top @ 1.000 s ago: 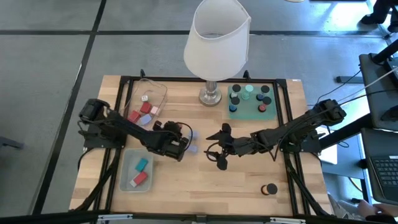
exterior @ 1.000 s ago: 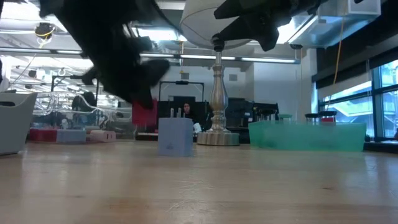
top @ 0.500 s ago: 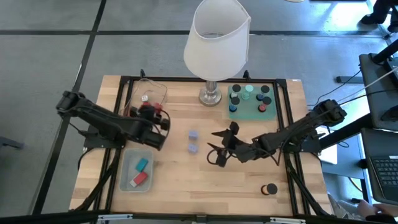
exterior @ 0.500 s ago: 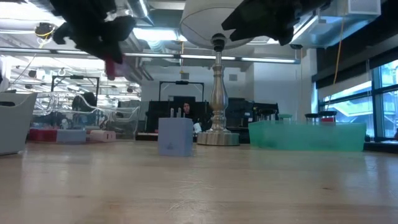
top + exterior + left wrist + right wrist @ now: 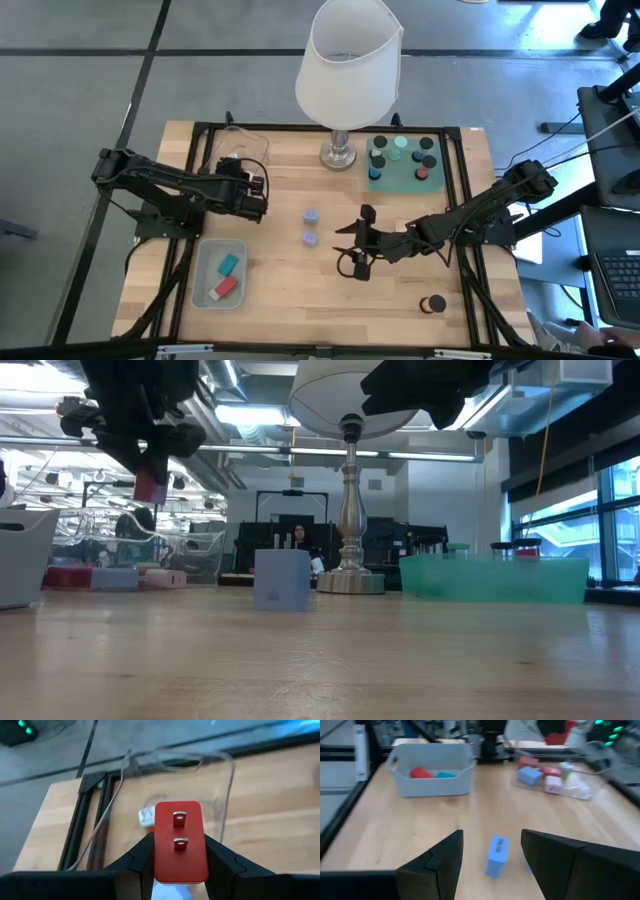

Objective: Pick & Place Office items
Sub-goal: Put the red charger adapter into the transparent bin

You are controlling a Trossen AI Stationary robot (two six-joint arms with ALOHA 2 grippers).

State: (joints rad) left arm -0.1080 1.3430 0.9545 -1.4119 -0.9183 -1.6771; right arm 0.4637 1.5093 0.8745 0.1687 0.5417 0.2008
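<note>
The left gripper clenched a red block above the clear tray, while the right gripper's parted fingers faced the nearer lavender block, upright on the table.

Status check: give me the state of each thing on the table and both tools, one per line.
Left tool: shut on red block, held in the air.
Right tool: open, empty.
Lavender blocks: loose on table.
Grey bin: holds a teal and a red block.
Lamp: upright.
</note>
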